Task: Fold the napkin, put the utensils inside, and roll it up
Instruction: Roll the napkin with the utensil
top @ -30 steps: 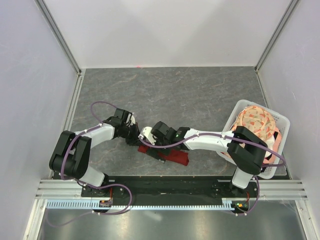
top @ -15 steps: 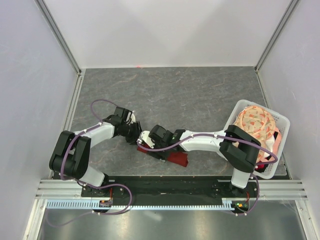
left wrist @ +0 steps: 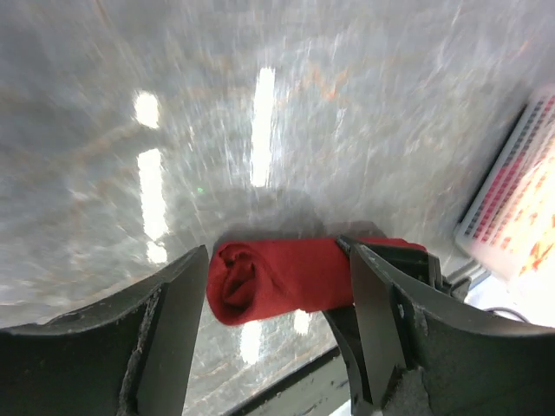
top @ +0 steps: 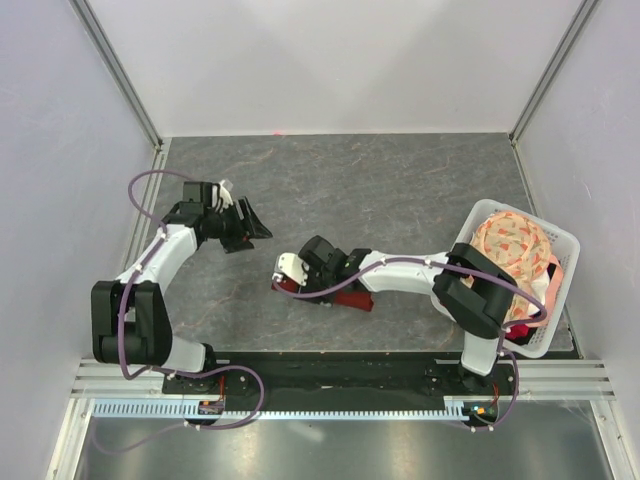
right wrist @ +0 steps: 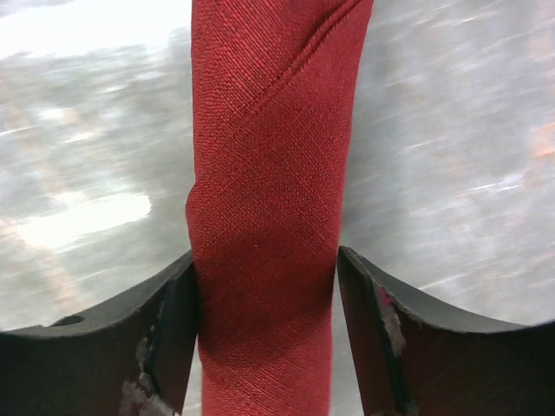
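The dark red napkin lies rolled into a tight tube near the table's front middle. The same napkin runs lengthwise between my right gripper's fingers, which press its sides. From above, the right gripper sits over the roll's left part. My left gripper hangs open well off to the upper left. Its wrist view shows the napkin lying on the table some way ahead, seen through the gap of the left gripper, its rolled end facing the camera. The utensils are hidden.
A white basket holding a peach-and-cream floral cloth stands at the right edge, beside the right arm's base. The same basket shows blurred in the left wrist view. Walls close in the grey table on three sides.
My left gripper opened, let go of the roll's left end and drew back up and to the left. The right gripper narrowed onto the roll and slid slightly towards the table's back.
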